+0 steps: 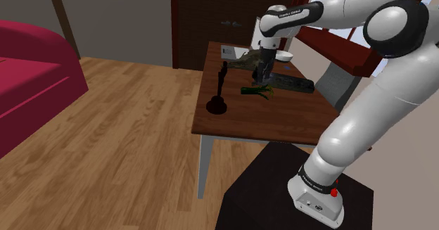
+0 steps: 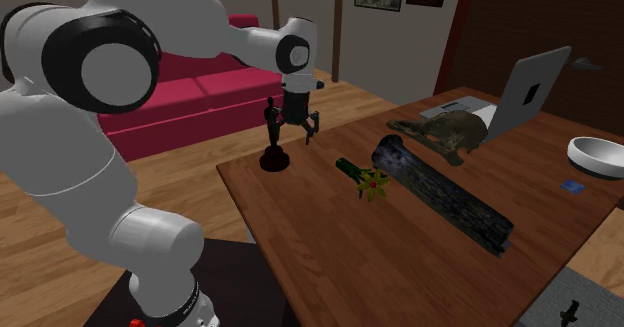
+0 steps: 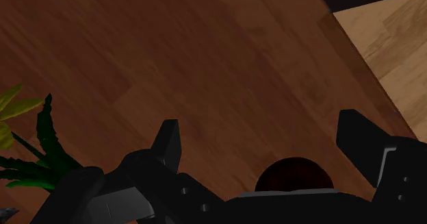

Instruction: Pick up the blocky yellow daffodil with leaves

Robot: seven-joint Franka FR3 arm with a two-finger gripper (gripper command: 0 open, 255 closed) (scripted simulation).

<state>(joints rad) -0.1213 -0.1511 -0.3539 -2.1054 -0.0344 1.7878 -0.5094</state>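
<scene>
The blocky daffodil (image 2: pixel 366 180) lies flat on the brown table (image 2: pixel 330 255), with a yellow bloom and a dark green stem and leaves. In the shoulder view the daffodil (image 1: pixel 256 90) lies just below my gripper (image 1: pixel 261 77). My black gripper (image 2: pixel 303 128) hovers above the table, between a black stand and the flower, pointing down. In the wrist view the gripper (image 3: pixel 263 144) is open with the stand's dark round base showing between the fingers (image 3: pixel 168 144). The daffodil's leaves and yellow petals (image 3: pixel 31 151) lie off to the side of one finger, untouched.
A black candlestick-like stand (image 2: pixel 274 140) rises close beside the gripper; its round base (image 3: pixel 294 176) sits under the hand. A dark log (image 2: pixel 440 193), a brown lumpy figure (image 2: pixel 447 133), an open laptop (image 2: pixel 525 90), a white bowl (image 2: pixel 598 155) and a small blue item (image 2: pixel 572 186) crowd the table's far side.
</scene>
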